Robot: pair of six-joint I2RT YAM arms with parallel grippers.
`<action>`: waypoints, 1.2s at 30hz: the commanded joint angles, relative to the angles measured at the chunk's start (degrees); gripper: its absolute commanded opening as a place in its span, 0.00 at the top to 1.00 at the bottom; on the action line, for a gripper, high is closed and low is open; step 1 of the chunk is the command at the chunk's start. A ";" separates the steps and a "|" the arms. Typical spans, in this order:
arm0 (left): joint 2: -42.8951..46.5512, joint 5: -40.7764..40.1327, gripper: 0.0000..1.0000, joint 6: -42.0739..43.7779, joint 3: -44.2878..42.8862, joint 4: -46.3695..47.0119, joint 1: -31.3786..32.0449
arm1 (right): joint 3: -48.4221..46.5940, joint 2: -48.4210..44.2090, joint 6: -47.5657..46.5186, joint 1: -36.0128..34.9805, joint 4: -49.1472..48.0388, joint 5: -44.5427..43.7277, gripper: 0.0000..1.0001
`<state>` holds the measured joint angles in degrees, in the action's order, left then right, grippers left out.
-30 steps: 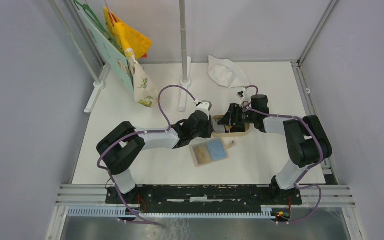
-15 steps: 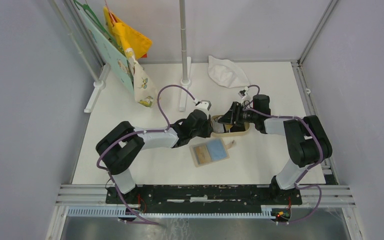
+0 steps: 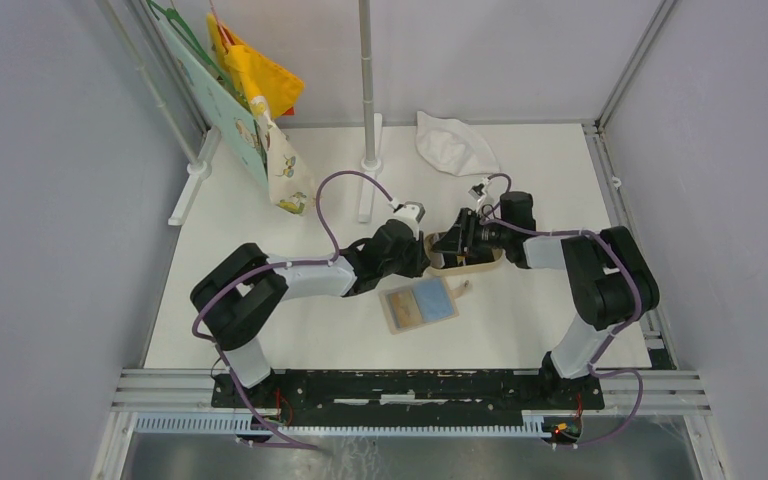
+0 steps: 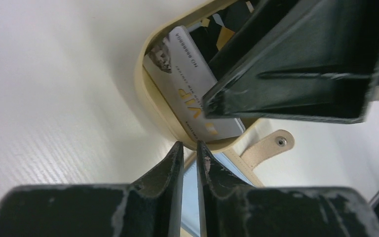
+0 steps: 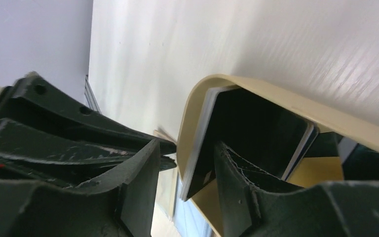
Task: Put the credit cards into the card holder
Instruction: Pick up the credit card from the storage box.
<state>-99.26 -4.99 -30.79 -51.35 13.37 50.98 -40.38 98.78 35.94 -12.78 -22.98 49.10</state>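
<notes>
The tan oval tray [image 3: 484, 263] holds the credit cards: a grey-white card [image 4: 193, 89] lies against its wall, and a black card [image 5: 256, 128] leans beside it. My right gripper [image 5: 187, 148] is open, its jaws straddling the tray's end wall and the card edges, with a gap still showing at the outer finger. My left gripper [image 4: 190, 146] has its fingers nearly together, a narrow slit with nothing in it, tips at the tray's outer rim. The card holder [image 3: 420, 305] lies open just in front, blue lining [image 4: 191, 190] up, snap strap [image 4: 269, 147] out.
A white cloth [image 3: 455, 143] lies at the back. A pole on a white base [image 3: 371, 150] stands behind the left arm. Fabric bags hang at the back left [image 3: 260, 85]. The right gripper's black body [image 4: 301, 64] crowds the tray from above.
My right gripper has slid left along the tray and its jaws have narrowed around the tray's end. The left gripper's fingers have closed in slightly.
</notes>
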 commanded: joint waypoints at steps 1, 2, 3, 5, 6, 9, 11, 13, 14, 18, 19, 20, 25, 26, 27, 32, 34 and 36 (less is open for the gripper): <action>2.32 2.39 0.79 -1.03 -0.34 4.70 0.65 | -0.73 2.13 -1.59 -1.70 1.40 1.55 0.51; 2.39 2.39 0.79 -0.99 -0.33 4.66 0.69 | -0.88 2.27 -1.91 -1.80 1.89 1.38 0.51; 2.47 2.36 0.79 -1.03 -0.25 4.65 0.66 | -1.05 2.29 -2.40 -1.88 2.55 1.04 0.51; 2.48 2.30 0.79 -0.99 -0.24 4.65 0.70 | -1.51 1.96 -3.98 -1.87 4.26 -0.46 0.50; 2.49 2.27 0.79 -1.03 -0.24 4.65 0.72 | -1.75 1.65 -5.03 -1.83 5.08 -1.31 0.49; 2.41 2.32 0.79 -0.96 -0.32 4.65 0.64 | -2.77 0.44 -8.68 -1.88 8.84 -5.25 0.47; 2.44 2.42 0.79 -0.95 -0.42 4.65 0.66 | -4.00 0.02 -11.43 -1.81 12.18 -8.32 0.46; 2.44 2.43 0.79 -0.94 -0.41 4.65 0.70 | -4.57 -0.16 -12.90 -1.52 13.81 -9.85 0.46; 2.45 2.44 0.79 -0.94 -0.41 4.58 0.68 | -4.62 -0.09 -13.06 -1.39 13.93 -9.86 0.46; 2.87 2.44 0.79 -0.86 -0.41 4.39 0.70 | -5.21 0.83 -13.42 -0.82 14.34 -8.31 0.47; 3.07 2.43 0.78 -0.86 -0.35 4.39 0.68 | -5.30 1.08 -13.61 -0.76 14.37 -7.72 0.48; 3.16 2.49 0.78 -0.86 -0.35 4.39 0.65 | -5.45 1.50 -13.72 -0.55 14.37 -6.81 0.48; 4.36 3.09 0.72 -0.86 -0.21 4.39 0.70 | -5.94 3.40 -13.50 -0.26 13.69 -2.70 0.49; 4.75 3.03 0.71 -0.86 -0.05 4.34 0.72 | -5.87 3.71 -13.24 -0.20 13.44 -2.03 0.49; 5.29 2.97 0.69 -0.86 0.20 4.38 0.70 | -5.85 3.99 -12.97 -0.09 13.09 -1.15 0.49; 9.43 2.07 0.62 -0.78 2.09 4.34 0.70 | -5.77 5.01 -11.11 1.03 12.11 2.62 0.51; 11.03 1.69 0.61 -0.69 2.94 4.10 0.71 | -5.77 4.84 -10.72 1.40 11.85 3.51 0.53; 12.61 1.13 0.61 -0.59 3.82 3.72 0.69 | -5.84 4.75 -10.63 1.57 11.82 4.34 0.54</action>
<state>-90.98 -2.63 -30.79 -48.95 14.46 51.51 -45.17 103.11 24.80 -11.81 -10.20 50.70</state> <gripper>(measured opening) 0.384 0.470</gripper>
